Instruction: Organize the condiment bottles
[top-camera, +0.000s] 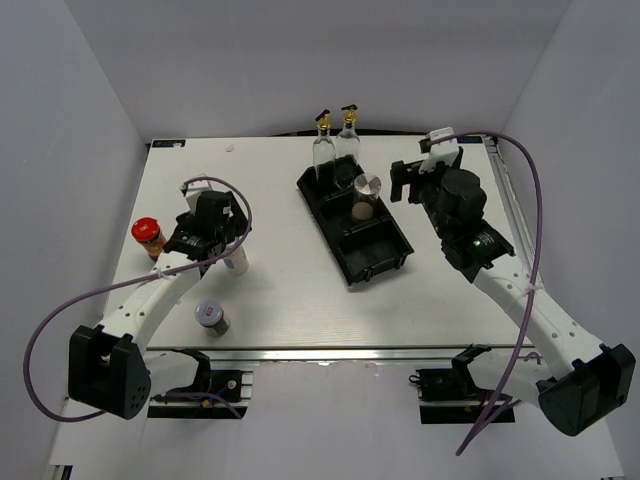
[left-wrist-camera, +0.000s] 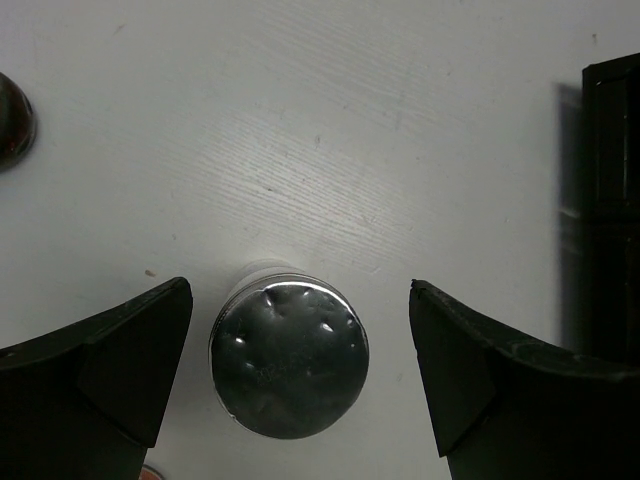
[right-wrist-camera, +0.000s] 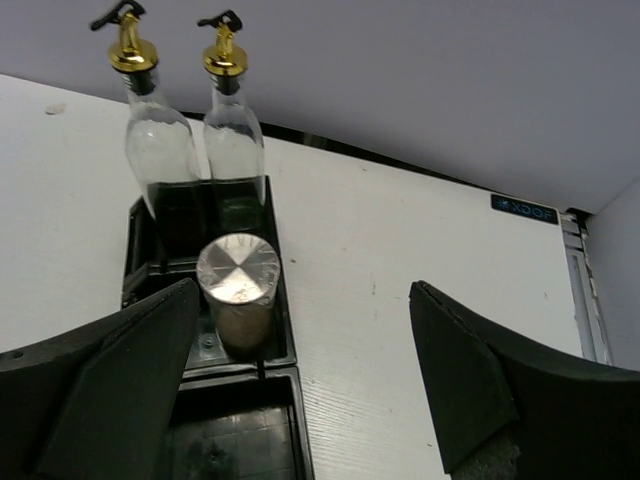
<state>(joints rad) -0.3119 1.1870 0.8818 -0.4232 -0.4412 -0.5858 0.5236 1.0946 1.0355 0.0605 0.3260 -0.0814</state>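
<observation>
Left wrist view: the left fingers (left-wrist-camera: 120, 370) are spread wide, one on each side of a small pale-bodied shaker jar with a dented silver lid (left-wrist-camera: 289, 357). There is a gap on both sides, so they grip nothing. This jar stands on the white table (left-wrist-camera: 350, 120) toward the left edge. It is between a red-capped dark jar (top-camera: 147, 233) nearer that edge and a silver-lidded jar of dark contents (top-camera: 211, 316) close to the near edge.

The right fingers (right-wrist-camera: 490, 400) are also wide apart and empty, just off the right side of the black three-compartment plastic tray (top-camera: 385, 255), which lies slanted toward the far left corner. Two tall clear glass bottles with gold pour spouts (right-wrist-camera: 160, 150) stand side by side in the tray's far compartment. A silver-lidded jar of tan contents (right-wrist-camera: 238, 270) stands just on their near side; which compartment it is in I cannot tell.

The step in hand looks like the pickup of the pale-bodied jar. The next move probably calls for lowering around its body, closing squarely, then lifting it upright toward the tray's bare near compartment.
</observation>
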